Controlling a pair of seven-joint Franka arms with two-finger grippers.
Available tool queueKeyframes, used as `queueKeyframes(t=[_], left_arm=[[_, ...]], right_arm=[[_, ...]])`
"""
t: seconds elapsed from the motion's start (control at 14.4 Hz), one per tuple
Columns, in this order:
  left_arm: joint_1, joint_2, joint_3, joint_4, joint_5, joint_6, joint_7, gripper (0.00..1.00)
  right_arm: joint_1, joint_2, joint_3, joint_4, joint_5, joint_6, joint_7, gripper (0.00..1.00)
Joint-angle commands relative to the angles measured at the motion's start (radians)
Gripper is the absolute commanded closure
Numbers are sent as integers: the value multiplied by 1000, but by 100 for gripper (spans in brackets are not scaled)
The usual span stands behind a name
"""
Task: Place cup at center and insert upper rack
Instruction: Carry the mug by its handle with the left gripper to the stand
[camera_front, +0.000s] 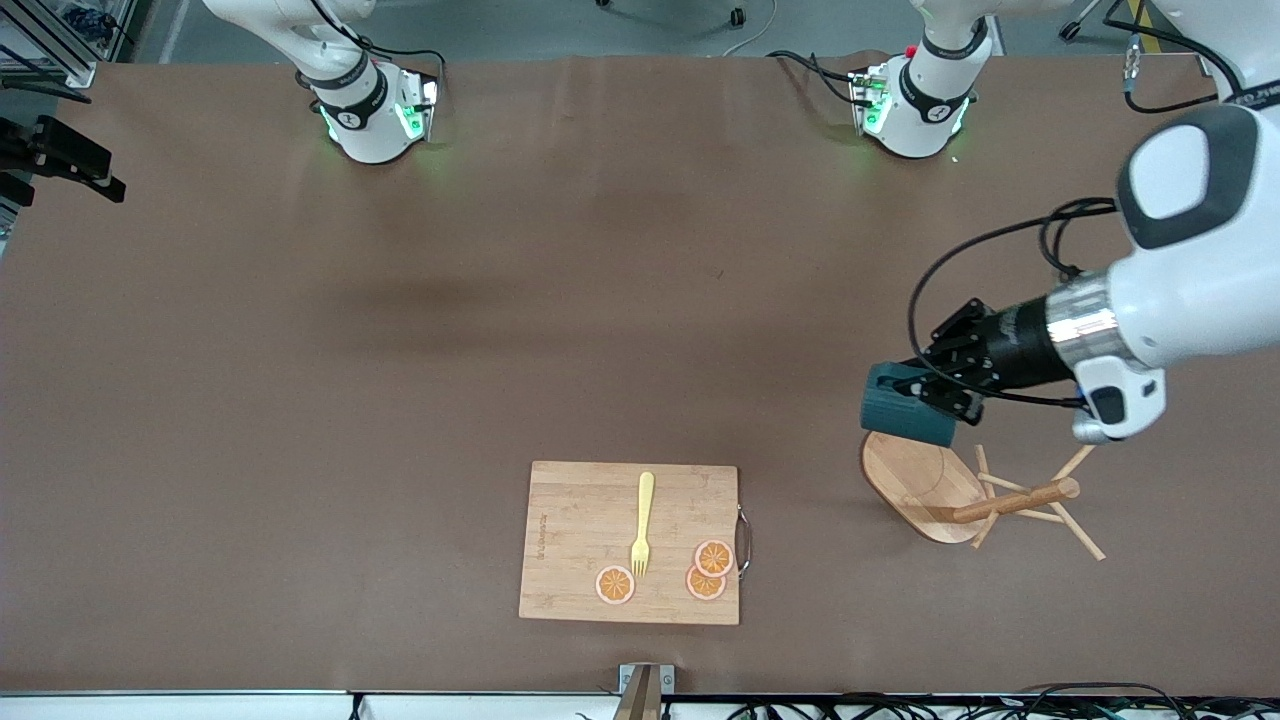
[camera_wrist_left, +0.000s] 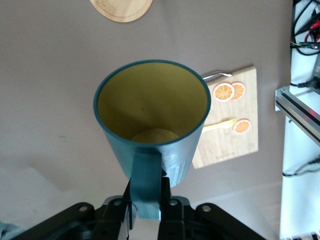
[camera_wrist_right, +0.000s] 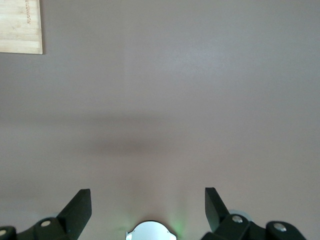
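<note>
The left gripper (camera_front: 935, 392) pinched the cup (camera_front: 905, 404) by its handle (camera_wrist_left: 146, 184) and held it in the air, just over the rim of the rack's (camera_front: 985, 493) oval base (camera_front: 915, 478). The rack stood under it, near the left arm's end of the table (camera_front: 400, 350). The right gripper (camera_wrist_right: 147, 205) waited with fingers (camera_wrist_right: 77, 210) spread wide over bare table, the board's (camera_front: 630, 543) corner far ahead of it

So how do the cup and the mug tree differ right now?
The cup is dark teal with a yellow inside; the mug tree is pale wood. The cup is up in the air, its handle clamped in the left hand; the mug tree stands upright on the table, ungripped.
</note>
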Motion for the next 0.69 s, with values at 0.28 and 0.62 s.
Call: queueKeyframes(t=[0.28, 0.62], left_arm=[[114, 94, -7, -3, -242, 1, 186, 98], [175, 154, -9, 1, -317, 2, 204, 98]], right_arm=[[3, -29, 1, -24, -13, -17, -13, 0], [2, -29, 1, -24, -13, -31, -13, 0]])
